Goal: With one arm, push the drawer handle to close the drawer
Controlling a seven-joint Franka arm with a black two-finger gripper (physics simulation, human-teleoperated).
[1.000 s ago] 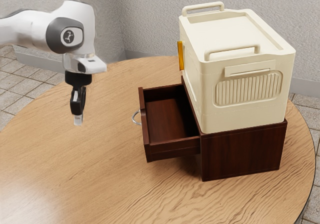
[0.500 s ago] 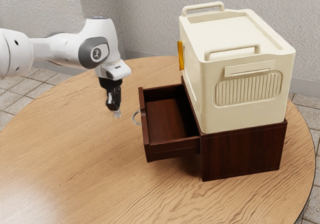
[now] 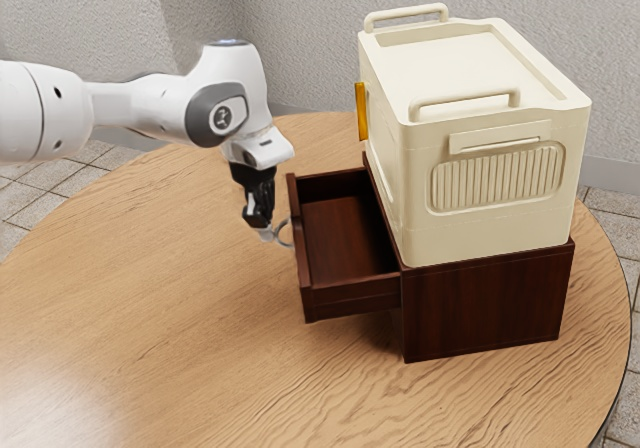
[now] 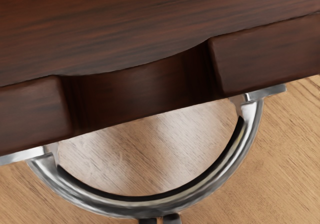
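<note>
The gripper (image 3: pixel 267 234) is at the metal handle (image 3: pixel 285 232) of the brown drawer, its tips against the handle's outer curve. The drawer (image 3: pixel 345 238) stands well out of its dark wooden cabinet (image 3: pixel 485 303). In the wrist view, the curved handle (image 4: pixel 77 195) arches out from the drawer front (image 4: pixel 267 59), which has a scooped notch in its top edge. The dark tips of the gripper (image 4: pixel 160 220) show close together at the outside of the handle's bend, with nothing held between them.
A cream box (image 3: pixel 490 188) with two top handles stands on the cabinet, an orange piece (image 3: pixel 362 112) on its side. The round wooden table (image 3: pixel 200 338) extends around the cabinet, and walls rise behind.
My arm has moved toward the exterior view's right and reached the handle, the hand tilting. The drawer has slid a little toward the cabinet since the earlier frames.
</note>
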